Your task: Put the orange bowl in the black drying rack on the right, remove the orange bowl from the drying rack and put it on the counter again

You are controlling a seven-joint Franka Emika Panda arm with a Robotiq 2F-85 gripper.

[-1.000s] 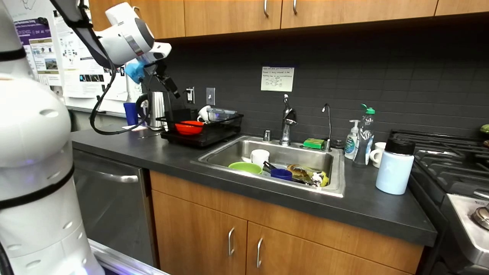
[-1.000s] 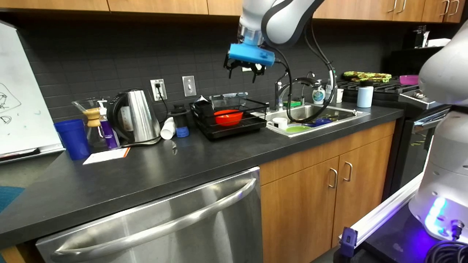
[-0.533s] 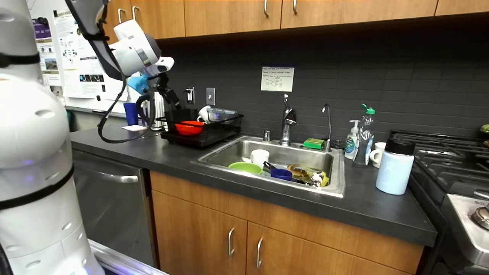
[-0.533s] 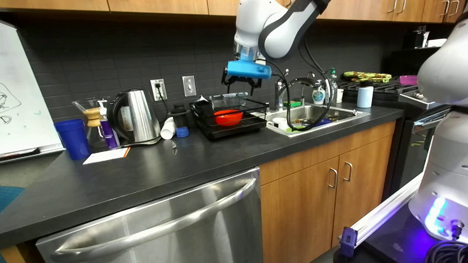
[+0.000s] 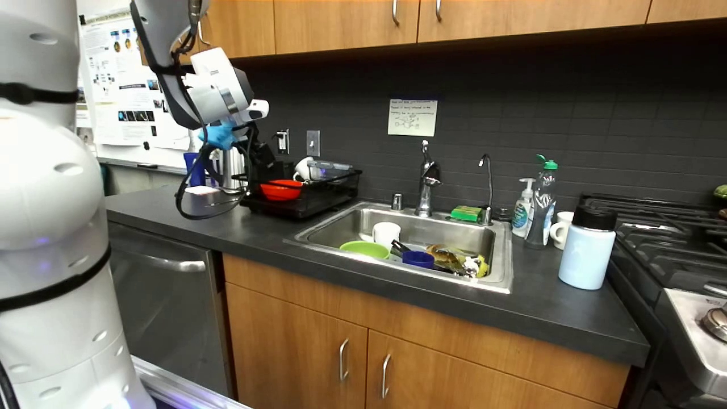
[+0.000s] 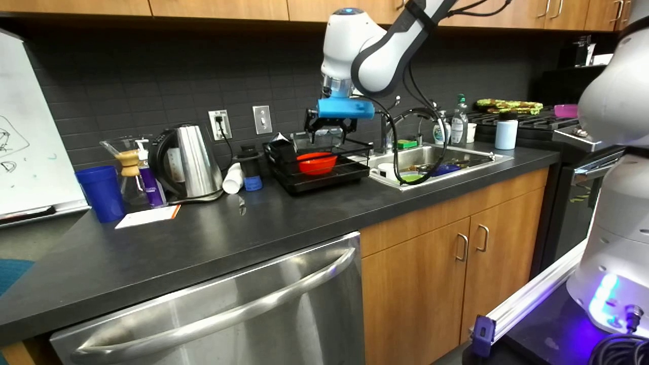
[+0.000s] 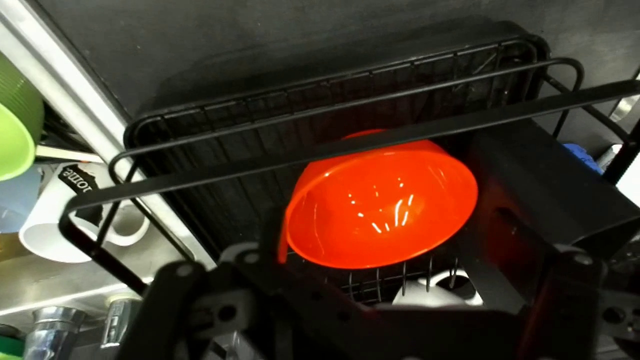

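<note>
My claw (image 6: 328, 138) stands with its jaws wide apart, pointing down above the rack (image 6: 329, 182), near the middle of an exterior view; its tips show just higher in that frame than the bowl (image 6: 317, 163). The bowl sits inside the rack, and the rack is on the worktop (image 6: 203, 243). Through my wrist view I look into the bowl's shiny inside, just right of centre, with a black bar (image 7: 225, 173) of the rack crossing its upper part. To the right of it there I see a black holder (image 7: 560, 172), and below, at lower centre, a white mug (image 7: 422, 295) partly hidden by the claw. The sink (image 5: 503, 267) lies right of the rack in both exterior views. In an exterior view I have the kettle (image 6: 199, 161) left of centre and a blue cup (image 6: 101, 192) farther left, both on the worktop.
</note>
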